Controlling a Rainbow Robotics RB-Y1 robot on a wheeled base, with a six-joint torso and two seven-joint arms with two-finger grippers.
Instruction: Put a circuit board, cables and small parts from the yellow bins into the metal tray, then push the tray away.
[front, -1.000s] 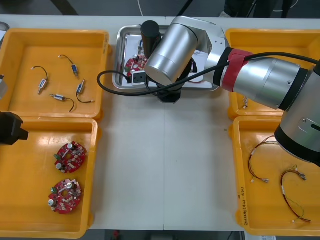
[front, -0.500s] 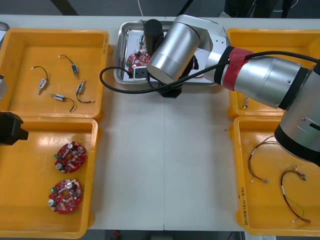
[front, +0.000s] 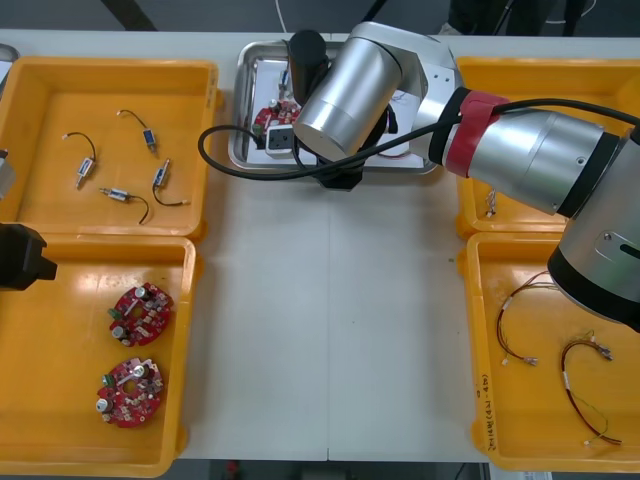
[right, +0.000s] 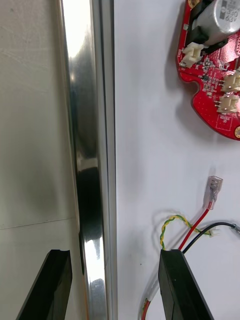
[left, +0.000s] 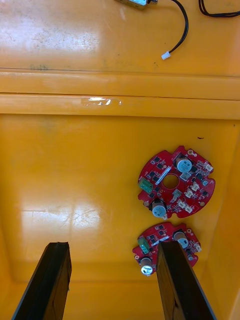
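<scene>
Table bears metal tray, right fingers splayed astride its rim, left fingers splayed over bin.

Bright even light, glare along the metal tray rim, soft sheen inside a yellow bin

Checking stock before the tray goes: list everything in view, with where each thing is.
Bins: 4, yellow, two each side of the table.
Tray: 1, metal, white inside, far centre.
Boards: 3, red; two in left near bin, one in tray.
Small parts on black cables: 4, left far bin.
Small part: 1, right far bin.
Cables: 2 red-yellow bundles, right near bin; red-yellow and black ones in tray.
Right hand: open, astride tray's near rim.
Left hand: open, over left near bin.
</scene>
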